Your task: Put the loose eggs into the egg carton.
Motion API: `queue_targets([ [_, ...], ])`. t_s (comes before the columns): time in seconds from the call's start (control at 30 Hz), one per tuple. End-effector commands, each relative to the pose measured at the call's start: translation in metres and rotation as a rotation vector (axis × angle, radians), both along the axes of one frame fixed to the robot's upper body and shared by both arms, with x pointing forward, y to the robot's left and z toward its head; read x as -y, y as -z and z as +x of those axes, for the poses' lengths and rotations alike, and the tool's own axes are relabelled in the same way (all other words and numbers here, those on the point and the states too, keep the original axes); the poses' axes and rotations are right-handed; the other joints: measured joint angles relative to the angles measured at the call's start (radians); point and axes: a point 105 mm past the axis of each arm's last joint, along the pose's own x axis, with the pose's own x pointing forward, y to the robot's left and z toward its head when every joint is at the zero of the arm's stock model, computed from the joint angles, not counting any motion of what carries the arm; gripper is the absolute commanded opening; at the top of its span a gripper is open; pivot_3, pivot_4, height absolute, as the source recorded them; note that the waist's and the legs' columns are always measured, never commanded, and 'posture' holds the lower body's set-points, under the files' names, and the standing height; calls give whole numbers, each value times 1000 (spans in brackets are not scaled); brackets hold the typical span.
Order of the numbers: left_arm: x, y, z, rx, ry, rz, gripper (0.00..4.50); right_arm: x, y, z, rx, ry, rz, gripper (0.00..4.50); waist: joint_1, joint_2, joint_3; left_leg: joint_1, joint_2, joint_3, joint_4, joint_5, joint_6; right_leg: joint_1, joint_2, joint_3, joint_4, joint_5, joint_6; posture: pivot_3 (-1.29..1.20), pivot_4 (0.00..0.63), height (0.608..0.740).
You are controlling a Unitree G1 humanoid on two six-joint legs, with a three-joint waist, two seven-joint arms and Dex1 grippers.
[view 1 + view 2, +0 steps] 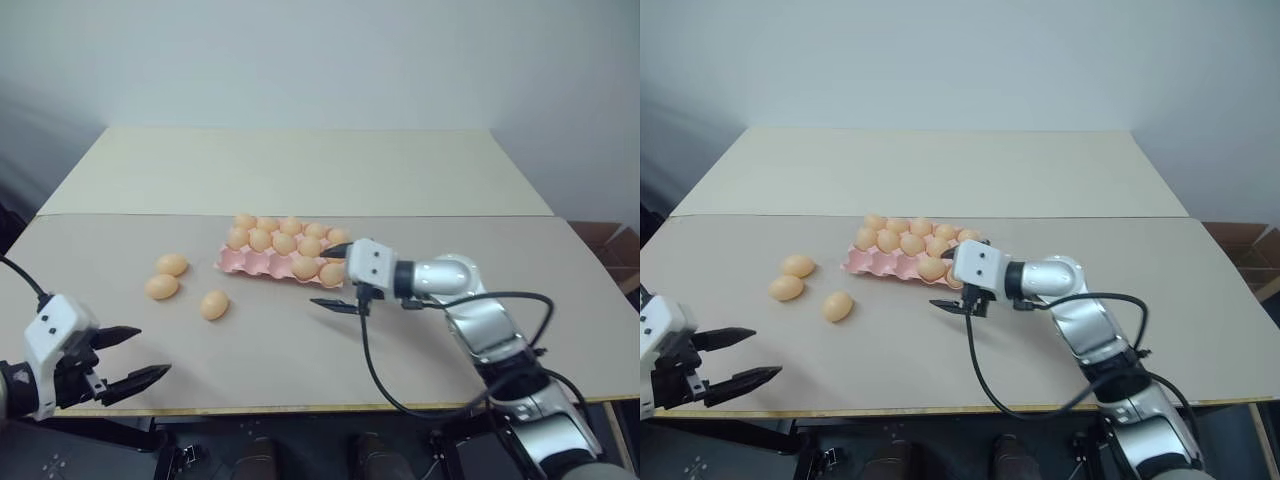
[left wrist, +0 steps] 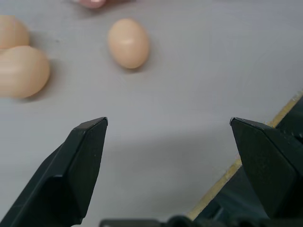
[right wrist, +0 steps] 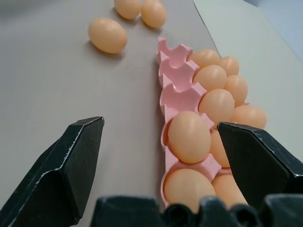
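The right pincer [image 1: 338,290] is being held open and empty just above the surface [image 1: 300,350], its two black fingers spread wide. The egg carton [image 1: 262,262] is lying directly ahead of it, with the carton's near right corner just beside the upper finger; in the right wrist view the pink tray [image 3: 177,90] is seen running away between the two fingertips, closer to one of them. Most of the carton's pockets are being occupied by eggs, while three pockets in the row nearest the robot, on the side away from the right pincer, are standing empty.

The left pincer [image 1: 125,358] is being held open as well, nothing between its fingers, near the front edge of the surface. Three loose eggs [image 1: 172,264] [image 1: 161,287] [image 1: 214,304] are lying ahead of it, well apart from its tips, between it and the carton. Of these, the third egg [image 2: 128,42] is the one nearest to the line of the left pincer; the other two are lying close together, further off to one side. All three are being left untouched, well apart from the right pincer, beyond the carton's empty end.
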Motion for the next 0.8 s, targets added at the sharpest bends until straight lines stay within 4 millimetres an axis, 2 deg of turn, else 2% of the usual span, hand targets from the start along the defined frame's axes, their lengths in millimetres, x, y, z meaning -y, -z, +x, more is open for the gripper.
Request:
queue_targets([
  [0.03,4,1,13,77,-18,-14,4500,5,-15,-11,33,2,32,4472,1,-1,0,0,0,0,0,0,0,0,0,0,1,0,0,0,150,740],
  [0.33,23,19,60,141,-28,-118,4500,22,-16,-31,-5,65,25,4472,9,-3,-2,-1,0,0,0,0,0,0,0,0,0,3,5,0,150,740],
  [0.53,36,23,87,137,24,-115,4500,24,-13,-39,-17,100,30,4472,9,-4,-3,-1,0,0,0,0,0,0,0,1,0,3,4,0,150,740],
  [0.8,49,41,116,94,64,-50,4500,22,-13,-43,-20,146,51,4472,17,-5,-3,-1,0,0,1,0,0,0,0,0,0,4,5,0,150,740],
])
